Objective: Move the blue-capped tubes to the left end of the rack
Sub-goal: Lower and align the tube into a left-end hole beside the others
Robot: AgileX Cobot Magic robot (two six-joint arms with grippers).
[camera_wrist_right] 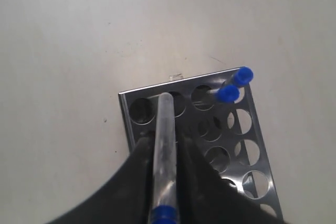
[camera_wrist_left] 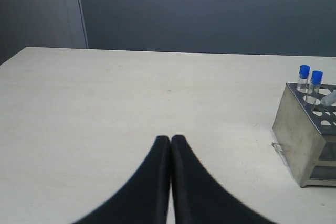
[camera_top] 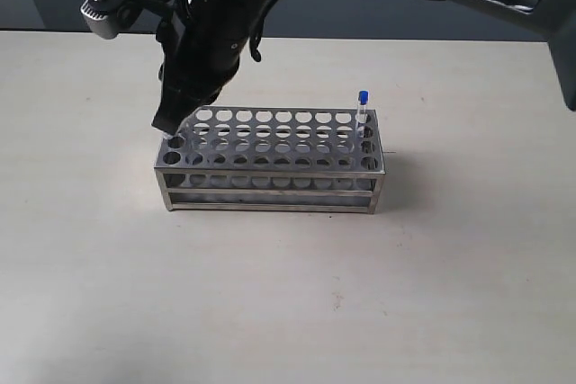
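The steel rack [camera_top: 270, 146] stands mid-table. My right gripper [camera_top: 171, 125] reaches across to the rack's left end, shut on a blue-capped tube [camera_wrist_right: 165, 171]. The tube's clear lower end [camera_wrist_right: 166, 100] hangs tilted over an end-row hole of the rack [camera_wrist_right: 247, 145]. Two more blue-capped tubes [camera_wrist_right: 228, 94] [camera_wrist_right: 242, 75] stand in that same end row; the left wrist view shows them too [camera_wrist_left: 304, 70] [camera_wrist_left: 316, 75]. A fourth blue-capped tube [camera_top: 363, 101] stands at the rack's right end. My left gripper [camera_wrist_left: 170, 139] is shut and empty, low over the table away from the rack [camera_wrist_left: 299, 129].
The right arm's black body [camera_top: 207, 24] hangs over the rack's back left and hides the tubes there in the exterior view. Bare beige table [camera_top: 288, 294] surrounds the rack. A dark wall [camera_wrist_left: 210, 9] runs behind the table's far edge.
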